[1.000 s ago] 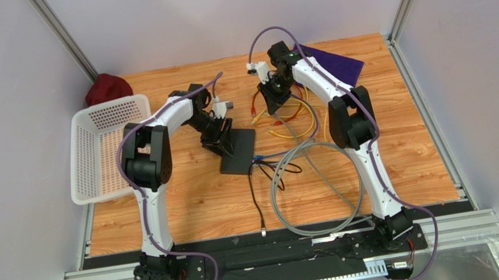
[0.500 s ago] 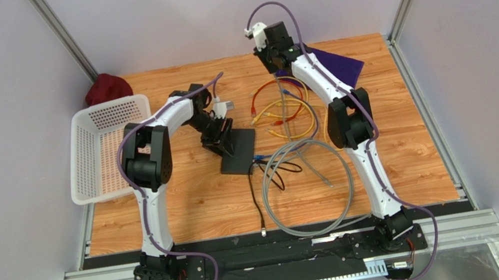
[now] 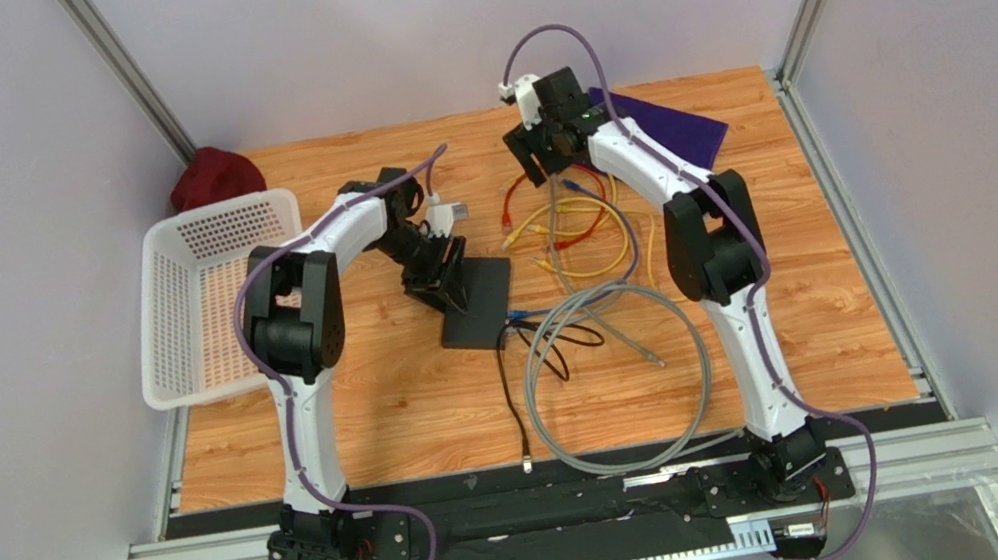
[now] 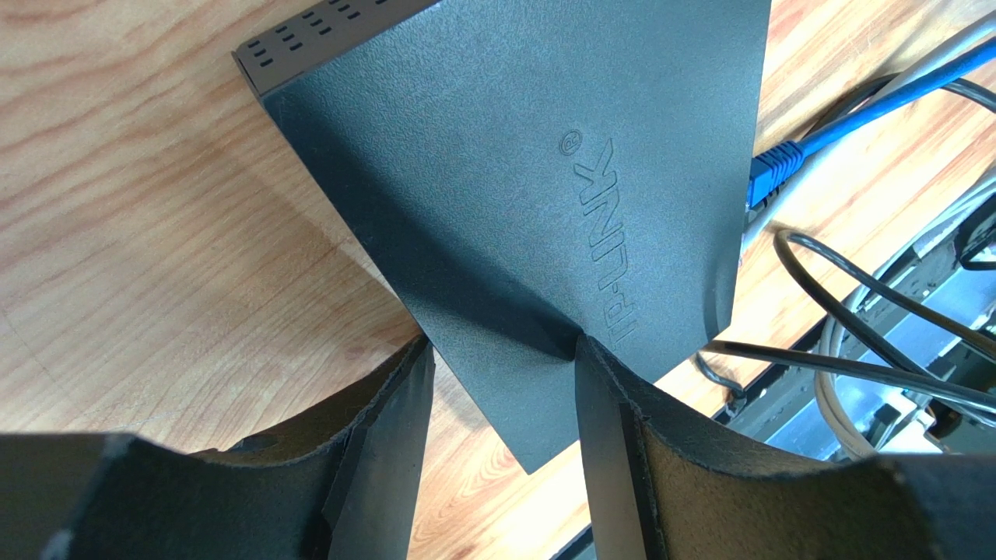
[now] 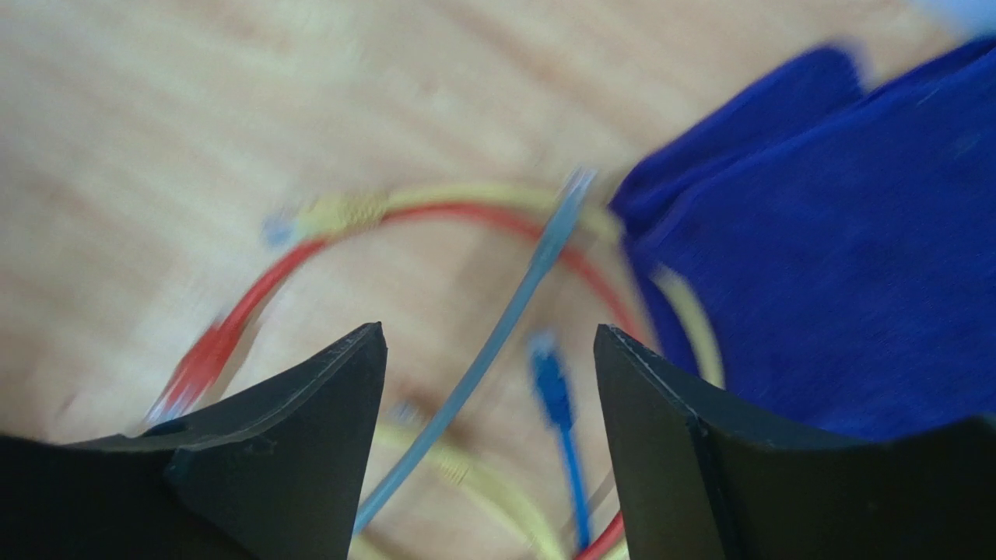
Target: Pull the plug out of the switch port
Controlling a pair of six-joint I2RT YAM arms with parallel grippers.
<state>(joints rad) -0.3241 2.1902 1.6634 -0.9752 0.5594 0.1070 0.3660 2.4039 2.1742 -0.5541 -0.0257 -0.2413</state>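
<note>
Two arms share the table (image 3: 374,407), and by the look of it your job is only half set up. At the left edge a white mesh basket (image 3: 215,320) sits out of play, with a dark red cloth (image 3: 214,176) behind it in the far left corner.

Just left of the table's middle, your left gripper (image 4: 503,348) has its jaws part open at a corner of the switch (image 3: 477,304). In the wrist view one finger lies on top of that corner and the other just beside its edge, bracing the flat black box on the wood.

On the switch's right side the blue plug (image 4: 776,165) is still seated in its port. Its lead trails into a heap of black cable and a wide grey cable loop (image 3: 532,399) that reaches toward the near edge. You cannot tell from here whether the pale cable beside the blue one is plugged in too.

Farther right, near the far edge, your right gripper (image 5: 489,331) hangs above the table, jaws spread wide with nothing between them, well apart from the switch. Its view is blurred, but a red cable (image 5: 251,301) and a yellow cable (image 5: 345,214) lie loose below. Beside them is a purple cloth (image 3: 670,127) toward the far right corner.

The brace appears done and the pull has not happened. What is left, as it reads, is to bring the right jaws across to the blue plug, close on it, and draw it out while the left holds.
</note>
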